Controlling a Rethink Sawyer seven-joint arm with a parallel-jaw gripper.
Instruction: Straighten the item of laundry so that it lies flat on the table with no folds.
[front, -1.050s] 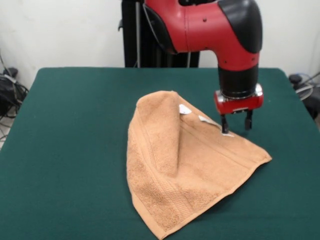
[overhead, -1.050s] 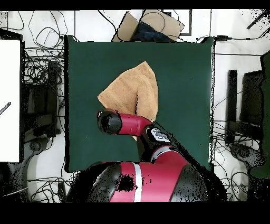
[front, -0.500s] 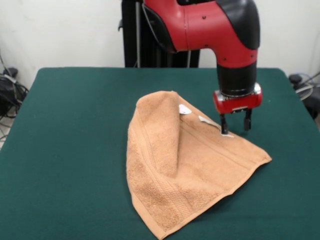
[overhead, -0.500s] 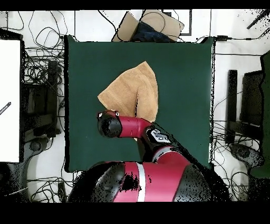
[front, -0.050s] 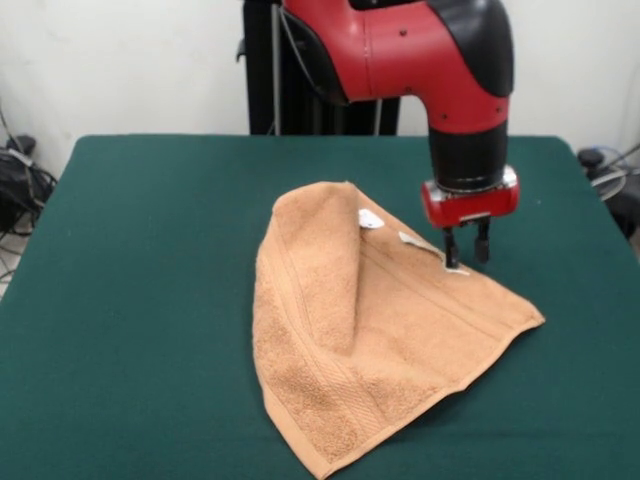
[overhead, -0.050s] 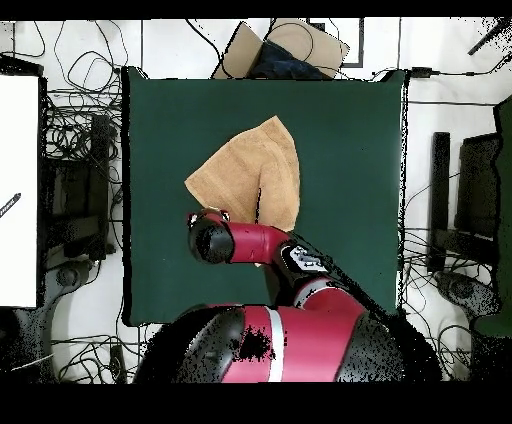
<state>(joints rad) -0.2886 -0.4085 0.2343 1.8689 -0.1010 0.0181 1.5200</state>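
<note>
The peach-orange item of laundry (front, -0.050s: 380, 330) lies near the middle of the green table (front, -0.050s: 150, 250), folded over itself, with a thick ridge running down its left half. Small white labels (front, -0.050s: 369, 218) show along its far edge. My gripper (front, -0.050s: 467, 258) points straight down at that far right edge. In the front view, its left finger touches the hem by a label, and its right finger stands just off the cloth over the felt. A narrow gap shows between the fingers. In the overhead view the red arm's wrist (overhead, -0.050s: 210, 240) covers the gripper at the towel's (overhead, -0.050s: 250, 170) near edge.
Bare green felt (overhead, -0.050s: 340, 150) surrounds the towel on all sides. Off the table lie a cardboard box (overhead, -0.050s: 285, 50) beyond the far edge, tangled cables (overhead, -0.050s: 80, 150), a white board (overhead, -0.050s: 18, 190) and black equipment (overhead, -0.050s: 440, 200).
The fingers have drawn closer together at the towel's far edge. The wrist has shifted slightly left and up. The towel has not moved.
</note>
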